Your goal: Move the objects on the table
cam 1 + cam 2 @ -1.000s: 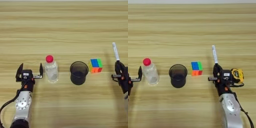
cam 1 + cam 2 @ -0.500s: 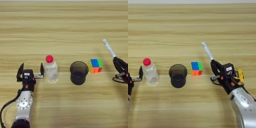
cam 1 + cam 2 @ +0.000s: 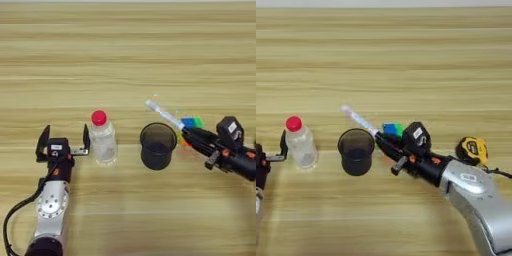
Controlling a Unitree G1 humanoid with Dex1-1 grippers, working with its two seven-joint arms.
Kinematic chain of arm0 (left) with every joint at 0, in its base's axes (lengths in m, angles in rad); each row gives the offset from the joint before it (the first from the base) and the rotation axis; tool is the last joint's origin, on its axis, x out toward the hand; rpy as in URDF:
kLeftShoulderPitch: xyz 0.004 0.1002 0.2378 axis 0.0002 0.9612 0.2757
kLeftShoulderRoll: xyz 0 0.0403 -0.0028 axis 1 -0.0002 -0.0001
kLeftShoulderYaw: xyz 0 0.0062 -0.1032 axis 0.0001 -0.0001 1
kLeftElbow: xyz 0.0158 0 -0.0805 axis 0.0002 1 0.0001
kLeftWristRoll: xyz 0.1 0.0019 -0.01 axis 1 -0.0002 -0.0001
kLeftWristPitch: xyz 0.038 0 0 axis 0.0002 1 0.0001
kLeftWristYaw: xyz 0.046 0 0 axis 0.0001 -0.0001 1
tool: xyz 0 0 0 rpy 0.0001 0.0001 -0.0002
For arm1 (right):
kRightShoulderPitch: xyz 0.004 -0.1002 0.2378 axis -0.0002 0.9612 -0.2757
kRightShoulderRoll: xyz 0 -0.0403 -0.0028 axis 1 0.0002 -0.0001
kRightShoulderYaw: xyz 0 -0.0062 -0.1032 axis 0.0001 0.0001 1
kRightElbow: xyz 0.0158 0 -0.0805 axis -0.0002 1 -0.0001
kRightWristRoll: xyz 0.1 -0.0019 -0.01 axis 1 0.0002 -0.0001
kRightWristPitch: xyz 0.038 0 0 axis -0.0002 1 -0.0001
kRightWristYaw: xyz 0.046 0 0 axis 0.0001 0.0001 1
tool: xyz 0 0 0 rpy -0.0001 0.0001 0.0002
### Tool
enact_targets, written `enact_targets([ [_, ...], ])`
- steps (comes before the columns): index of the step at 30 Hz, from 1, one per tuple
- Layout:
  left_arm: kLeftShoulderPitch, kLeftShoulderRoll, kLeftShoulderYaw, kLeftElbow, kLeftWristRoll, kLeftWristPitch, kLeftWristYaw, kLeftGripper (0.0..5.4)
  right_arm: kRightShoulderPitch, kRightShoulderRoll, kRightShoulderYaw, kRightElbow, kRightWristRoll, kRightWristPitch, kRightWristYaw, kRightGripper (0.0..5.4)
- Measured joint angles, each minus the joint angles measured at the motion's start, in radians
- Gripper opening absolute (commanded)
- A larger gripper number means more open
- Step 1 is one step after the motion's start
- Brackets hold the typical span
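Swinging in from the right edge of the table [image 3: 60,45], the right gripper [image 3: 387,145] now has the white pen [image 3: 358,120] slanted over the far rim of the black mesh cup [image 3: 356,151], where 1 second ago the pen stood near the right side, pointing away from the robot. Its 2 black fingers pinch the pen's lower end, and the free end points up and to the left, past the cup's far edge. The cup stands near the middle of the surface, open end up. Behind the gripper, a small coloured cube [image 3: 392,130] is partly hidden by the fingers. Further right, the yellow-black tape measure [image 3: 472,149] lies beside the right arm. Left of the cup stands the clear bottle [image 3: 102,140] with its red cap, upright. The left gripper [image 3: 63,145] rests just left of the bottle, fingers spread, one finger close against the bottle's side; whether it touches I cannot tell.

Judging from this, the pen is meant for the cup. The pen sits at a shallow slant, so if released now it could land across the rim and roll off. The fingers could also nudge the cube or tip the light cup.
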Motion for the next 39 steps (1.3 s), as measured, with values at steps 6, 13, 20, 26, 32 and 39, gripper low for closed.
enact_targets([
  [6, 0.003, -0.003, -0.008, -0.019, 0.002, 0.003, 0.007, 5.40, 0.049, -0.101, 0.018, -0.058, -0.007, 0.078, 0.026, 0.70],
  [13, 0.018, -0.008, -0.017, -0.053, 0.007, 0.021, 0.022, 5.40, 0.048, -0.200, 0.003, -0.080, -0.026, 0.104, 0.045, 0.70],
  [20, 0.038, -0.012, -0.028, -0.084, 0.019, 0.034, 0.030, 5.40, -0.001, -0.225, 0.003, -0.072, -0.037, 0.106, 0.047, 0.70],
  [26, 0.047, -0.020, -0.030, -0.100, 0.024, 0.038, 0.040, 5.40, -0.041, -0.232, 0.031, -0.031, -0.056, 0.106, 0.056, 0.70],
  [32, 0.051, -0.028, -0.030, -0.112, 0.028, 0.042, 0.044, 5.40, -0.079, -0.240, 0.046, 0.004, -0.077, 0.106, 0.073, 0.70],
  [39, 0.052, -0.032, -0.035, -0.119, 0.037, 0.045, 0.049, 5.40, -0.118, -0.255, 0.072, 0.023, -0.095, 0.112, 0.094, 0.70],
])
